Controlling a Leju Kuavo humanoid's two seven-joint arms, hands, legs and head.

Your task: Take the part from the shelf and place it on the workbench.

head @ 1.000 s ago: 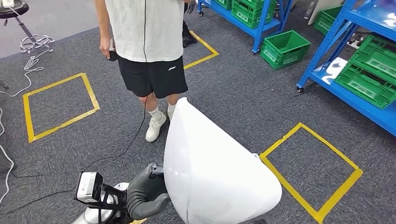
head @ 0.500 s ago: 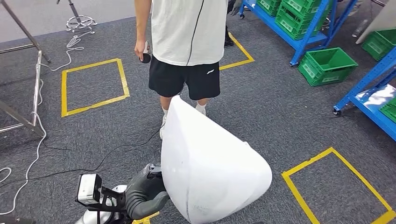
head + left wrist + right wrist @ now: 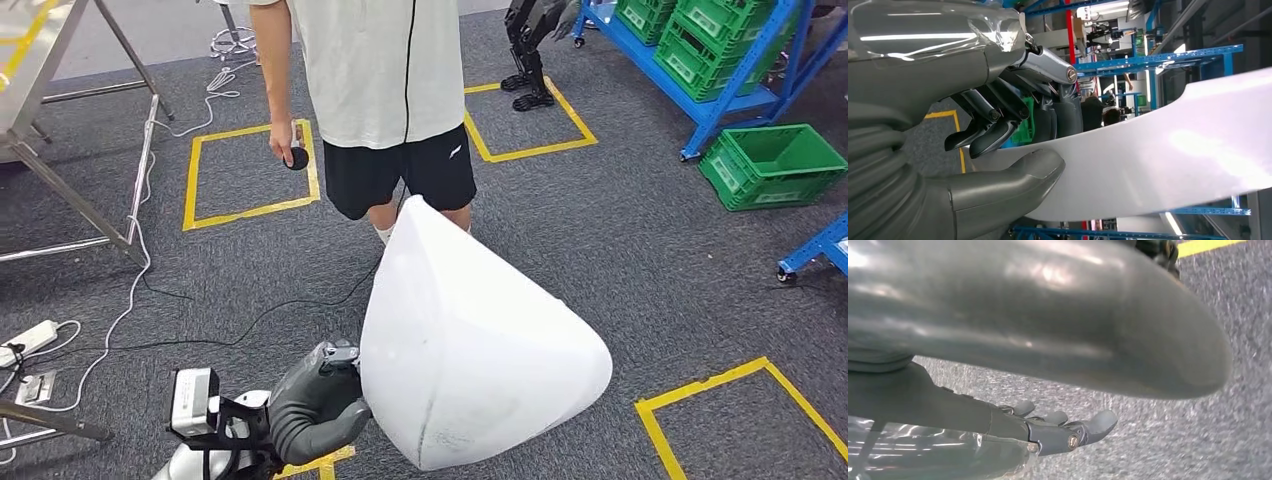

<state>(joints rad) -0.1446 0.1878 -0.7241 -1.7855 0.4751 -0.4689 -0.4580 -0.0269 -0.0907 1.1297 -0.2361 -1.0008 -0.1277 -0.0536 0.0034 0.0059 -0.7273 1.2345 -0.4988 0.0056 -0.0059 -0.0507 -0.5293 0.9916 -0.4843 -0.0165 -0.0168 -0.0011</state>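
The part [image 3: 480,350] is a large white curved shell, and it hangs in front of me over the grey carpet. My left hand [image 3: 315,405] grips its near edge at the lower left of the head view. In the left wrist view the thumb [image 3: 1008,185] presses one face of the part [image 3: 1158,160] and the dark fingers [image 3: 998,125] curl over the other. My right hand [image 3: 1058,427] hangs above the carpet with its fingers stretched out and nothing in it.
A person [image 3: 380,90] stands just beyond the part, holding a small black device [image 3: 297,158]. A steel table frame [image 3: 90,130] stands at far left, with cables and a power strip [image 3: 25,340] on the floor. Blue shelves with green crates [image 3: 720,50] are at far right.
The camera has turned left, so the whole scene has slid to the right and the steel table frame has come into view. The part stays in my left hand.
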